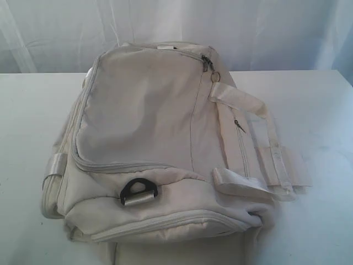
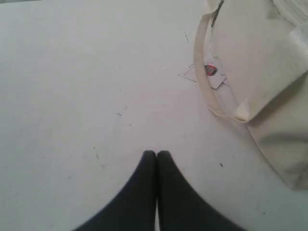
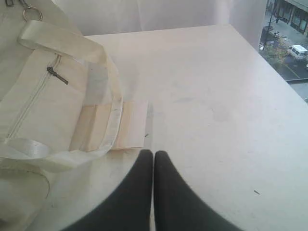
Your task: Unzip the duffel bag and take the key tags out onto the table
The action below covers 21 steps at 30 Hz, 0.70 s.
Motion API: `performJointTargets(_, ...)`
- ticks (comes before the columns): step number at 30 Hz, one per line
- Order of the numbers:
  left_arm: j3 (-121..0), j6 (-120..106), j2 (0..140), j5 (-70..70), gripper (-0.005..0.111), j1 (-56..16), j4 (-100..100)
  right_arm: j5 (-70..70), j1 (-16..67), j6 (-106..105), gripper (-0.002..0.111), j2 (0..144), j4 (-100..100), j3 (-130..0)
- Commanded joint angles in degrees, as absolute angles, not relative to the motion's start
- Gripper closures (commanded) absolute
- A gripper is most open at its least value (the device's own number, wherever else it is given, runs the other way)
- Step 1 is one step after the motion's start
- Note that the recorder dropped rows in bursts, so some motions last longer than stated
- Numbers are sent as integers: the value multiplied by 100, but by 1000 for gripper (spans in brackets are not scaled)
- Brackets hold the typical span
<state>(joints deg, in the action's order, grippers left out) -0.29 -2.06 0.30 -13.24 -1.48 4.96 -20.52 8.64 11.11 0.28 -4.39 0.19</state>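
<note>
soft cream fabric duffel bag (image 1: 149, 138), zipped, smooth white table (image 1: 309, 110)

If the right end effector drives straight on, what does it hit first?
Likely bare table ahead of the right end effector, just beside the handle flap of the duffel bag; depth unclear.

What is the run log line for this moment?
duffel bag: zipped, on table | key tags: on table beside bag | left gripper: shut, empty | right gripper: shut, empty
</note>
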Motion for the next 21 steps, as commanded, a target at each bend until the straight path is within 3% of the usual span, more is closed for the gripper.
performJointTargets(1,0,-197,0,-1019,107,-141,515,-1967,864,1125,107,0,-454,0)
performJointTargets(21,0,94,0,2621,107,-141,515,-1967,864,1125,107,0,-454,0)
